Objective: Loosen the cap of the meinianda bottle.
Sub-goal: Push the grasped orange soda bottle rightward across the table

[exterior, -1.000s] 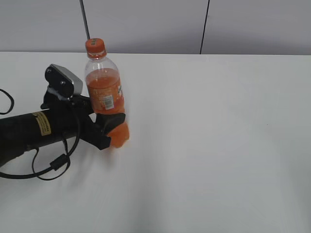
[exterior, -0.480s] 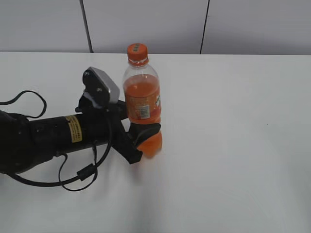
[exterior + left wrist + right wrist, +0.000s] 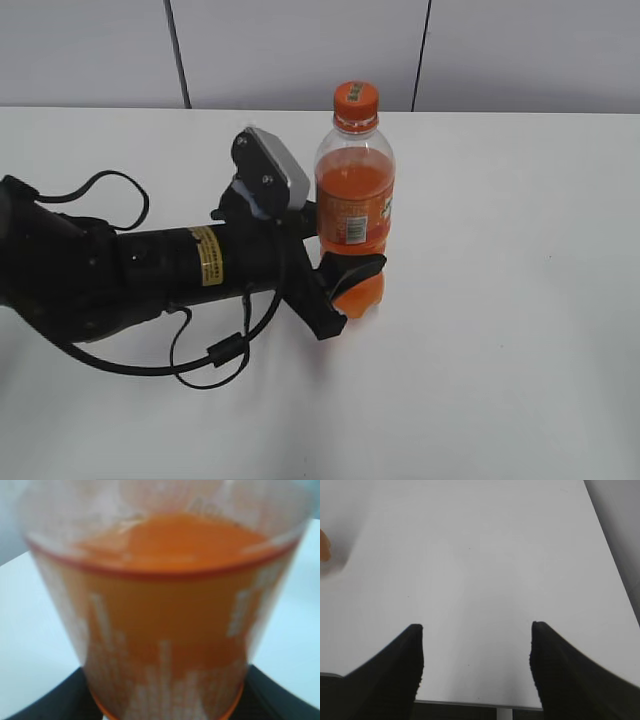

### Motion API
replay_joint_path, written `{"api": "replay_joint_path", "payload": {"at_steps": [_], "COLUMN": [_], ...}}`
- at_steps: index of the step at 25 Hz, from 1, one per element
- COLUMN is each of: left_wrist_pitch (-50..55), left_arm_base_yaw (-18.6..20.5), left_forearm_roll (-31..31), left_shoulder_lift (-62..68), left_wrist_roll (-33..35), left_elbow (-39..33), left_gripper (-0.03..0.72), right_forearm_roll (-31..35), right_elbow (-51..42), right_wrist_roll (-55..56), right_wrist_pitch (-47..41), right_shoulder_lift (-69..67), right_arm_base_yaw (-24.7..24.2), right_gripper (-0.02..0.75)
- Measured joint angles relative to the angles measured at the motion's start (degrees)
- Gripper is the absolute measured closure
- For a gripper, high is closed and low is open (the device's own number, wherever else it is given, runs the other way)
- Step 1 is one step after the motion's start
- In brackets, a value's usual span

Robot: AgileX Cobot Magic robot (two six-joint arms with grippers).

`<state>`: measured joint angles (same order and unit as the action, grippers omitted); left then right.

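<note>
Gripping the lower ribbed body of the meinianda bottle (image 3: 355, 215), the left gripper (image 3: 345, 285) has its dark fingers (image 3: 358, 268) pressed against the plastic on either side, just below the orange label with its white barcode patch. The bottle stands upright in that hold near the middle of the white table (image 3: 500, 330), a little toward the far edge; whether its base touches the surface cannot be told. The orange cap (image 3: 356, 98) sits on the neck at the top, with nothing touching it. In the left wrist view the bottle (image 3: 165, 615) fills almost the whole picture, blurred, with the orange drink line showing through the clear wall and the dark jaw edges at the bottom corners. The black left arm (image 3: 150, 270) reaches in from the left, low over the table, with a loop of cable (image 3: 215, 350) hanging under it. The right gripper (image 3: 475, 650) is spread wide apart above bare table (image 3: 480, 555), holding nothing, well away from the bottle.
</note>
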<state>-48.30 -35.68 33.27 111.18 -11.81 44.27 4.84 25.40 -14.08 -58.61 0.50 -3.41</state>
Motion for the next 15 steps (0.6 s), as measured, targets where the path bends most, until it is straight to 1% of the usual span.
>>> {"api": "replay_joint_path", "payload": {"at_steps": [4,15], "left_wrist_pitch": [-0.27,0.93], "left_arm_base_yaw": [-0.32,-0.34], "left_forearm_roll": [-0.41,-0.06], "left_shoulder_lift": [2.62,5.56], "left_wrist_roll": [-0.54,-0.73], "left_elbow": [1.98,3.13], "left_gripper": [0.282,0.282], "right_forearm_roll": [0.3,0.76], "right_elbow": [0.0,0.0], "right_wrist_roll": [0.0,0.0], "right_wrist_pitch": [0.0,0.0], "right_shoulder_lift": [0.0,0.0], "right_arm_base_yaw": [0.0,0.0], "right_gripper": [0.237,0.237]}}
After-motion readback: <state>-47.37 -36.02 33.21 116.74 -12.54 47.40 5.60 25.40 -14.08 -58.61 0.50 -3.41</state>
